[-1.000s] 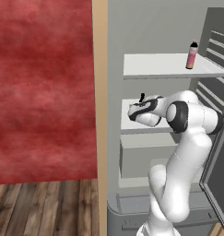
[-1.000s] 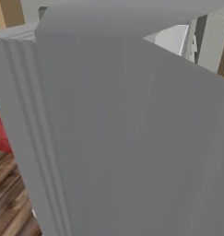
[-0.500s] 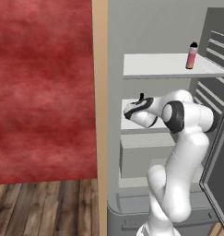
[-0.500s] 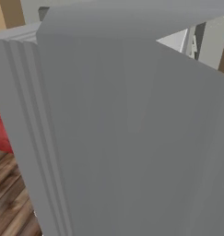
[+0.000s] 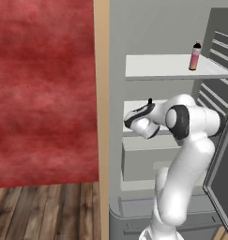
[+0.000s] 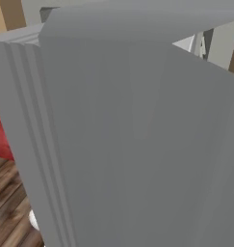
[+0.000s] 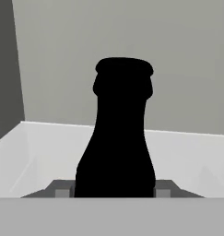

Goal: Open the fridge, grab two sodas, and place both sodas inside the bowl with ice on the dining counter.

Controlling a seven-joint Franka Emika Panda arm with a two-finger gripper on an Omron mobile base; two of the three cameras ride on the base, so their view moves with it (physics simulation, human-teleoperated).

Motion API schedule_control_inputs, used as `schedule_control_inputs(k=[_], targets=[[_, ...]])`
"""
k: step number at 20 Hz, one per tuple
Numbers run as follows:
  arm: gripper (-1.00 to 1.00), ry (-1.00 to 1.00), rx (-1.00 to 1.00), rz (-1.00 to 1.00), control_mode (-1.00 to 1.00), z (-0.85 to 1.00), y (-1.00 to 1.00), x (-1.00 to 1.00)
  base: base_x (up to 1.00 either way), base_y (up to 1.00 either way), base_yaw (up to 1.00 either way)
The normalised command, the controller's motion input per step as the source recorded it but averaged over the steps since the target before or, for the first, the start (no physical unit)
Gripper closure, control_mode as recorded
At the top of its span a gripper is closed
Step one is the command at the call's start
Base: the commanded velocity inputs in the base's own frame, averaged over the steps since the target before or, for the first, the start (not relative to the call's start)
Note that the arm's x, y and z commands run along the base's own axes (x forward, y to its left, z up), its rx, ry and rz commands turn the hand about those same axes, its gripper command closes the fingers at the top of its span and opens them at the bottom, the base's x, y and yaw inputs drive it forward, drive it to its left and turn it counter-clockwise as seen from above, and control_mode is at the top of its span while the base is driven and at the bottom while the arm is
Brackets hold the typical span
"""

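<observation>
Slightly lower than a second ago, my gripper (image 7: 114,192) pinches the dark soda (image 7: 117,133) over the fridge's (image 5: 153,28) middle shelf (image 5: 134,108); the pink soda (image 5: 195,56) stands on the upper shelf (image 5: 162,66)

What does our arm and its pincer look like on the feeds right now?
The arm is glossy white, built of fat rounded links, with dark grey rings at the joints and a dark band near the wrist. No cables or markings show. The pincer ends in two small dark grey, blocky fingertips.
</observation>
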Motion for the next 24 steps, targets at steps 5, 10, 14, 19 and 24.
schedule_control_inputs(k=[5,10,14,19,24], targets=[[1.00,0.07,0.03,-0.05,-1.00,0.94,-0.57,-0.79,0.00,0.00,0.00],[1.00,0.08,0.04,-0.04,-1.00,0.98,-0.46,-0.79,0.00,0.00,0.00],[1.00,0.13,0.02,-0.06,-1.00,0.51,-0.27,-0.89,0.00,0.00,0.00],[1.00,0.08,0.03,-0.02,-1.00,0.32,-0.28,-0.99,0.00,0.00,0.00],[1.00,0.19,0.02,-0.02,-1.00,1.00,-0.10,-0.65,0.00,0.00,0.00]])
